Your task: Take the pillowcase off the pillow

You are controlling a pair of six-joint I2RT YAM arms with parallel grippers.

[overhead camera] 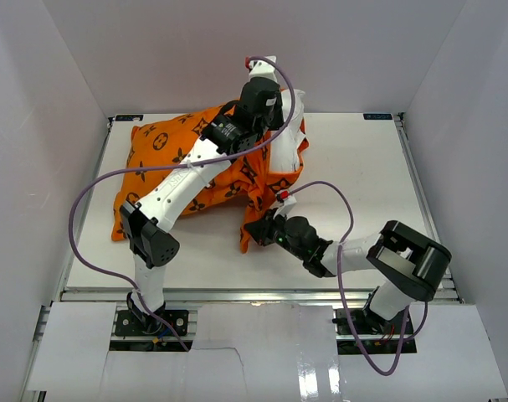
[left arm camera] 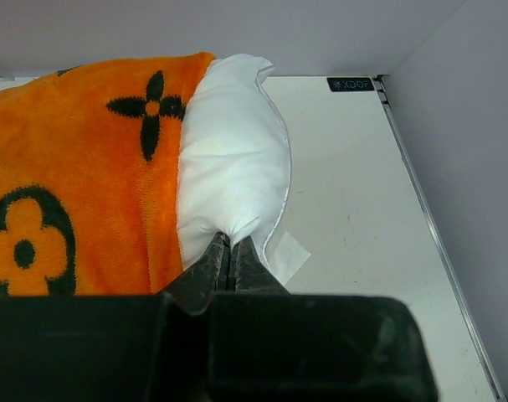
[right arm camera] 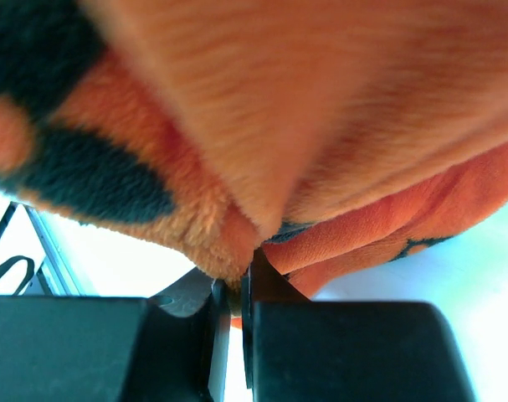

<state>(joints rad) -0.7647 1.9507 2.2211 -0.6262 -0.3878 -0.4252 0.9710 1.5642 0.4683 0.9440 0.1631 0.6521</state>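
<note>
The left hand (left arm camera: 230, 249) pinches the exposed end of the white pillow (left arm camera: 233, 159), the right hand (right arm camera: 241, 276) pinches the orange pillowcase (right arm camera: 337, 100) covering the rest, above the surface (overhead camera: 362, 176)

top: high, looking down | wrists: close-up | shared: pillowcase (overhead camera: 157, 144)

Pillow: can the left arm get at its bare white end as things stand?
Seemingly yes: the left gripper is shut on the pillow's bare end; the pillowcase stops short of it.
</note>
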